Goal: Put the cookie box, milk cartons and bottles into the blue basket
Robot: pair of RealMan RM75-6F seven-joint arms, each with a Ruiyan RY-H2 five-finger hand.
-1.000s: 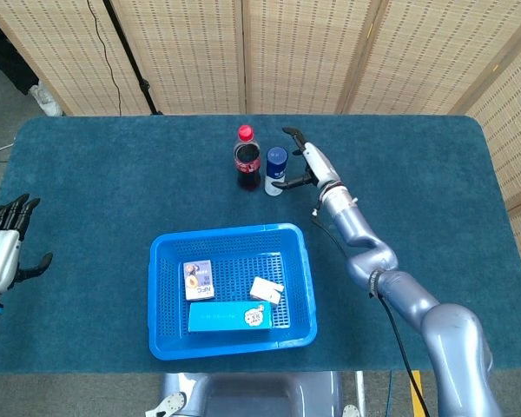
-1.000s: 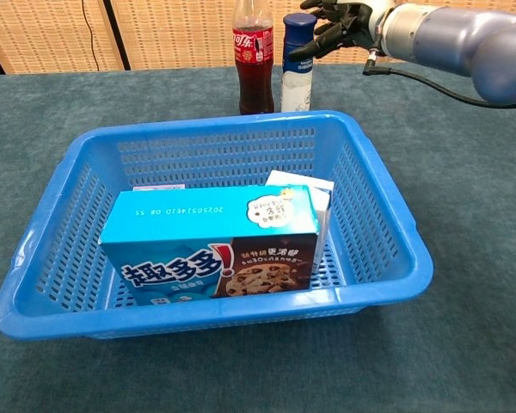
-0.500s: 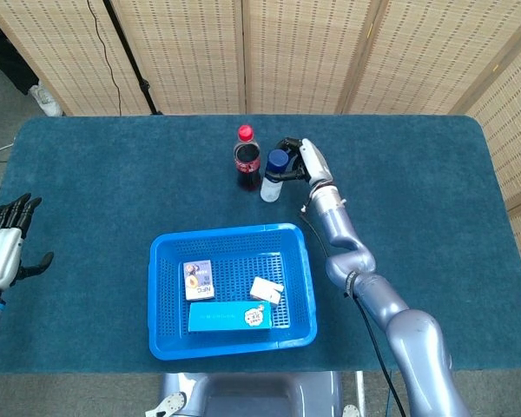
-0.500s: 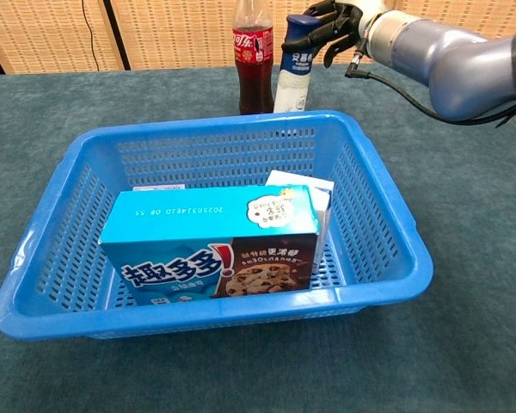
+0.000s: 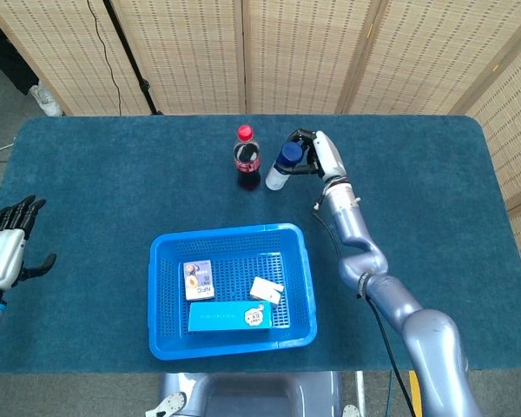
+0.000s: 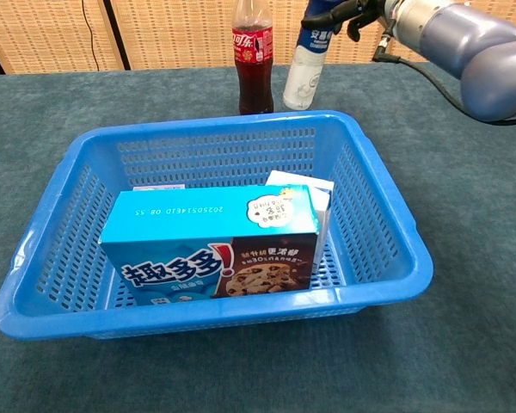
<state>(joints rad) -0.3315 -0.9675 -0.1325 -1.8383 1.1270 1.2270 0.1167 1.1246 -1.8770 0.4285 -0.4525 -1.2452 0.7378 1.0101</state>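
Note:
My right hand [image 5: 313, 156] grips the blue cap end of the white bottle [image 5: 280, 170], which leans over to the right; the chest view shows that white bottle [image 6: 307, 70] slanting up into the right hand [image 6: 362, 10] at the top edge. The cola bottle [image 5: 247, 160] stands upright just left of it, and the cola bottle [image 6: 251, 60] is behind the basket. The blue basket [image 5: 160, 295] holds the cookie box [image 5: 230, 317] and two small milk cartons [image 5: 198, 280]. My left hand [image 5: 6, 250] hovers at the table's left edge, fingers apart, holding nothing.
The basket [image 6: 387, 275] sits close to the front edge of the teal table [image 5: 434, 200]. Woven screens [image 5: 313, 52] stand behind the table. Bare cloth lies to both sides of the basket.
My right hand closed on the white bottle's cap and tipped the bottle from upright over to the right. The left hand dropped slightly.

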